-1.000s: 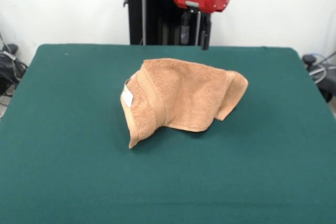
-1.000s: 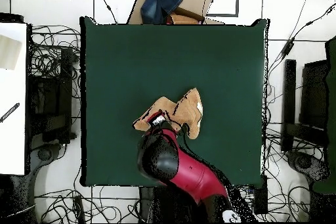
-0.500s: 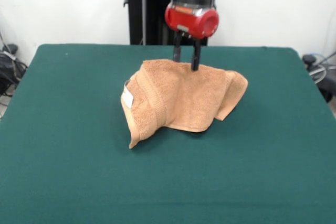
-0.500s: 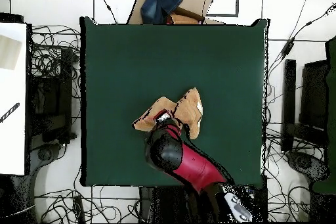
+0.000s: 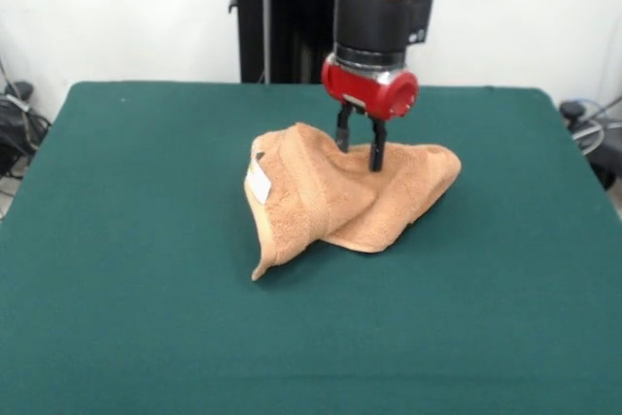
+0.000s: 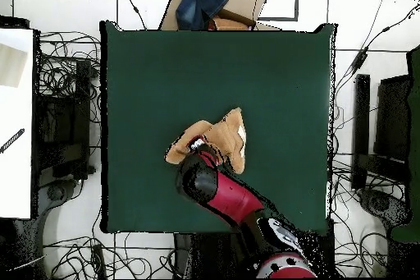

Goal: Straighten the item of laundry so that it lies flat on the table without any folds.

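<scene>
The orange-tan towel [image 5: 335, 196] lies crumpled in a mound near the middle of the green table [image 5: 117, 240]. Its white label [image 5: 259, 185] shows on the left fold. My gripper [image 5: 359, 149] has come straight down onto the top of the mound. Its two black fingers [image 5: 377, 155] stand apart and press into the cloth, with a ridge of towel between them. In the overhead view the towel [image 6: 225, 135] shows beside the red and black arm [image 6: 221, 199], which hides the gripper's tips.
A cardboard box with a blue cloth [image 6: 215, 4] sits beyond the table's far edge in the overhead view. A white surface [image 6: 15, 112] lies at the left. Cables [image 6: 66, 80] cover the floor around the table. The black pedestal [image 5: 267, 17] stands behind the table.
The gripper has come straight down onto the top of the towel. The towel has bunched up and shifted slightly toward the front; its right part has been pressed down.
</scene>
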Tool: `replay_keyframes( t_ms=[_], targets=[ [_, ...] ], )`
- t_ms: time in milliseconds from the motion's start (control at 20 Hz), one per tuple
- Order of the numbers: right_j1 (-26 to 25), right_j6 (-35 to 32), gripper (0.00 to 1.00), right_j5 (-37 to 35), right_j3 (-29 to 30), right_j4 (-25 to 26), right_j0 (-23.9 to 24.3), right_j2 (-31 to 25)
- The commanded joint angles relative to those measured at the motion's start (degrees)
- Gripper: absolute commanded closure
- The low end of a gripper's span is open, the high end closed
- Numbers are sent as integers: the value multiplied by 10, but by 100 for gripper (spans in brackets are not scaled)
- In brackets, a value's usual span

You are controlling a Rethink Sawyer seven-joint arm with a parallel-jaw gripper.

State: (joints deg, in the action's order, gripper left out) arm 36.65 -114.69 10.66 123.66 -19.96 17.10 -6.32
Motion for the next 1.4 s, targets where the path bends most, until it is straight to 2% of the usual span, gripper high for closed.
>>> replay_keyframes(
  t_ms=[50, 400, 750, 900, 1400],
  targets=[
    [-45, -123, 0, 32, -53, -25, -23, -8],
    [-24, -122, 0, 4, -46, -40, -44, 11],
    [36, -134, 0, -44, -10, -75, -92, 45],
    [50, -132, 0, -54, -2, -73, -89, 45],
    [43, -109, 0, -66, -16, -51, -53, 32]
  ],
)
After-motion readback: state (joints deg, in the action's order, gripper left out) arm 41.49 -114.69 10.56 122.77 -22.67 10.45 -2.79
